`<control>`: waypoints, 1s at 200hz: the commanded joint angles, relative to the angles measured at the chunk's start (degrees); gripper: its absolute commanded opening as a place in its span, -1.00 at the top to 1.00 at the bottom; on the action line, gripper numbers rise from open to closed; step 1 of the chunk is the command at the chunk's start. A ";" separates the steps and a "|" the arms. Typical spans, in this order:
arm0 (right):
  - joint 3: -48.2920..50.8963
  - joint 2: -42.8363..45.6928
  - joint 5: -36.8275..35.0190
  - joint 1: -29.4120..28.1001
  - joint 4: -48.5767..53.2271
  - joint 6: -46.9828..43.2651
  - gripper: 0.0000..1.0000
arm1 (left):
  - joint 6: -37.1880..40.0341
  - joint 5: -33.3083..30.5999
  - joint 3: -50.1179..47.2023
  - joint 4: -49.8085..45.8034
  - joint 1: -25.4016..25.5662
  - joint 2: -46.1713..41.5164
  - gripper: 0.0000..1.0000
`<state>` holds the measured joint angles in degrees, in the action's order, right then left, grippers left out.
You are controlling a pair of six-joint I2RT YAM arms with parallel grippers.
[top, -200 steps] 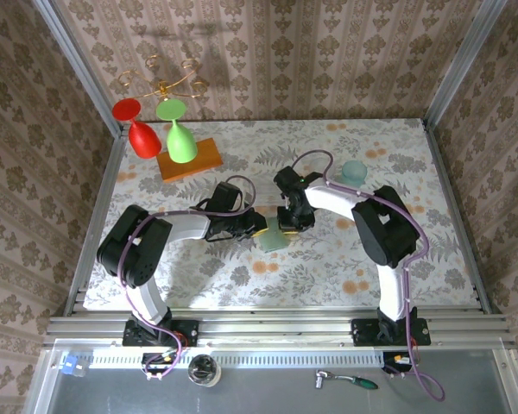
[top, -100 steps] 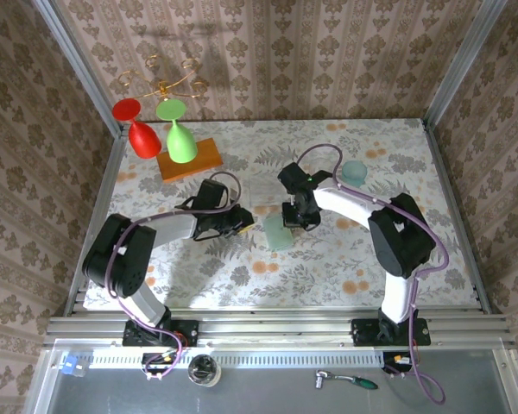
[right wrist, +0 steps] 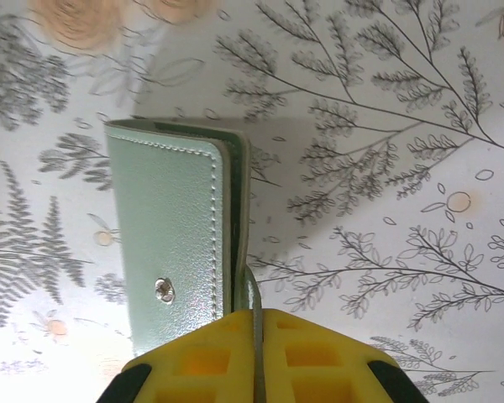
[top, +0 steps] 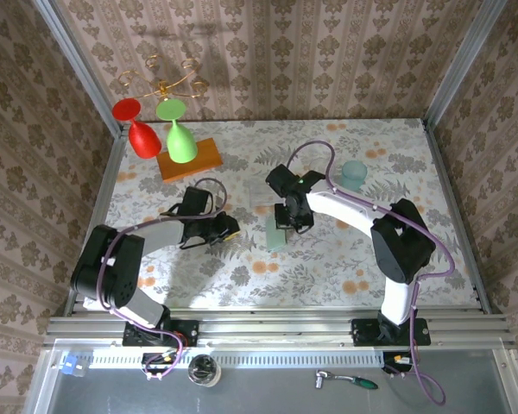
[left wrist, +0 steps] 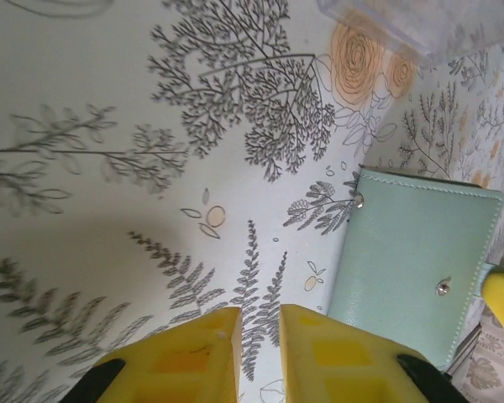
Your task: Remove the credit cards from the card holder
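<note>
The card holder (top: 276, 234) is a pale green wallet, folded shut, at mid-table. My right gripper (top: 288, 217) is shut on a thin green flap at its edge. In the right wrist view the holder (right wrist: 172, 243) runs away from the gripper (right wrist: 256, 315), its snap stud and dark inner layers showing. My left gripper (top: 229, 228) stands to the left, apart from the holder. Its yellow fingers (left wrist: 259, 327) are slightly open over bare tablecloth, with the holder (left wrist: 412, 269) to their right. The credit cards are hidden.
An orange wooden block (top: 188, 159) with a red and a green goblet stands at the back left. A translucent teal cup (top: 354, 172) is at the back right. A clear plastic item (left wrist: 420, 25) lies just beyond the holder.
My left gripper has drawn back to the left, away from the card holder. The right gripper has risen a little, still holding the holder.
</note>
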<state>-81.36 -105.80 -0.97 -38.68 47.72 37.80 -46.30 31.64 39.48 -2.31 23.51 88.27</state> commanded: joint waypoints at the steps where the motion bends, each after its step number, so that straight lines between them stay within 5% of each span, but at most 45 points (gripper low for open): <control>1: -3.18 1.51 -2.71 -1.02 3.51 2.01 0.97 | 4.45 0.03 -0.02 -4.54 -0.67 -2.26 0.59; 131: -8.62 -0.29 -3.51 -3.84 6.30 2.32 0.97 | 6.50 -0.67 1.37 -8.00 -0.21 -3.56 0.59; 200: -4.11 0.85 -6.27 -3.15 5.67 -0.95 0.97 | 2.71 -3.21 4.22 -3.85 6.73 1.17 0.74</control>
<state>-86.74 -106.21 -4.12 -42.26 51.90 38.76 -41.58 29.89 41.58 -8.14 28.12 87.85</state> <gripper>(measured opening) 0.091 0.140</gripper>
